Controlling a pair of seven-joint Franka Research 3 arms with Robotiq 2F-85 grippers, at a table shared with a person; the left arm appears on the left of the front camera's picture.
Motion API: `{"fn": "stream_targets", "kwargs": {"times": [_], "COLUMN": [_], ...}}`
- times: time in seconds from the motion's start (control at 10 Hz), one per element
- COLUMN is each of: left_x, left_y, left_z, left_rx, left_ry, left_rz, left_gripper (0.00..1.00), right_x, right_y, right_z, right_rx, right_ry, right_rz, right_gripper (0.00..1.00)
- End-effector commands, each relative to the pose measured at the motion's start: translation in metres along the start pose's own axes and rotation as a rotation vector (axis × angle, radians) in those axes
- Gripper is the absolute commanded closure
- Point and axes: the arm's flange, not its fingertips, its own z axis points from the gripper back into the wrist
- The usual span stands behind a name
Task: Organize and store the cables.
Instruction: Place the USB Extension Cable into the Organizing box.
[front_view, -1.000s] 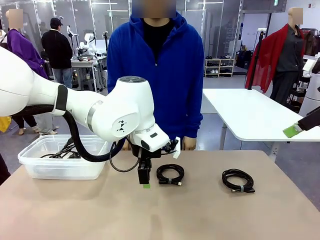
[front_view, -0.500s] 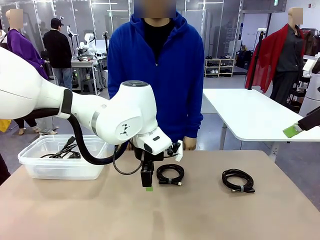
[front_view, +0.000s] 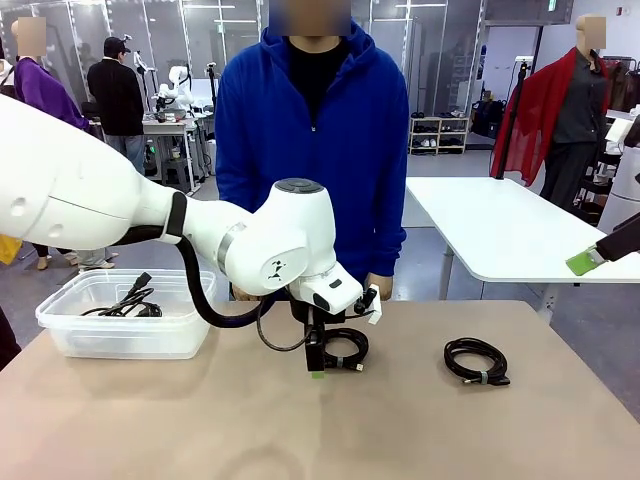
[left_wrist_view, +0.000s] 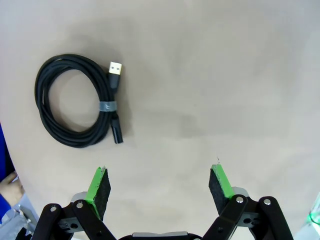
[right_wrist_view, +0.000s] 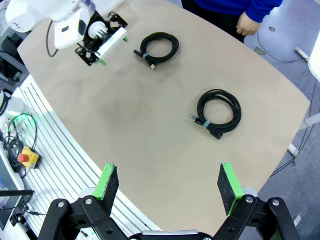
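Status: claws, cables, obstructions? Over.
Left claw open, empty, low beside the coiled USB cable. Right claw open, empty, raised off to the side. Second coiled cable lies apart on the table. Nothing blocking.

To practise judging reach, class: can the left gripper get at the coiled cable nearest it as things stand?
Probably yes: the left gripper hangs open over bare table right beside that coiled cable, with nothing between them.

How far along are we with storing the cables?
Done: some cables lie in the clear bin. In hand: nothing gripped; the open left gripper hovers near the middle coil. Left: that coil and the right coil, both on the table. The right gripper is open, idle.
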Motion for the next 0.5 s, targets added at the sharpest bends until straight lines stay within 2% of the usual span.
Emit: {"fn": "stream_targets", "kwargs": {"times": [0.0, 0.4], "left_x": [0.014, 0.032], "left_y": [0.017, 0.040], "left_z": [-0.005, -0.015], "left_rx": [-0.022, -0.051], "left_ry": [0.011, 0.038], "left_rz": [0.012, -0.006], "left_gripper": [0.00, 0.00], "right_x": [0.001, 0.001], "right_y": [0.000, 0.000], "right_z": [0.002, 0.002], "right_rx": [0.003, 0.003], "right_ry": [0.001, 0.001], "right_rz": [-0.014, -0.014], "right_gripper": [0.00, 0.00]}}
